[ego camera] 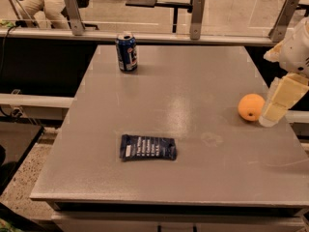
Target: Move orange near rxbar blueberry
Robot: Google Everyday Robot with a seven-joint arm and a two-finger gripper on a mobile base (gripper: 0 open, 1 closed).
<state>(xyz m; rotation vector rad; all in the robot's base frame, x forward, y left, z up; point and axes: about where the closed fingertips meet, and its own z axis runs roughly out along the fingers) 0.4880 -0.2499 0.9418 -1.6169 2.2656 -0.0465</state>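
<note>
So the gripper point(269, 117) is hanging at the right edge of the table point(193, 81), its cream-colored tip low over the tabletop. It's fully open and doesn't have hold of anything. The orange point(251, 107) sits near that same right edge of the table, just beside the gripper. The snack bar point(147, 147) lies flat toward the table's front, left of the middle, well apart from the orange. A soda can point(126, 51) stands at the table's back left.
</note>
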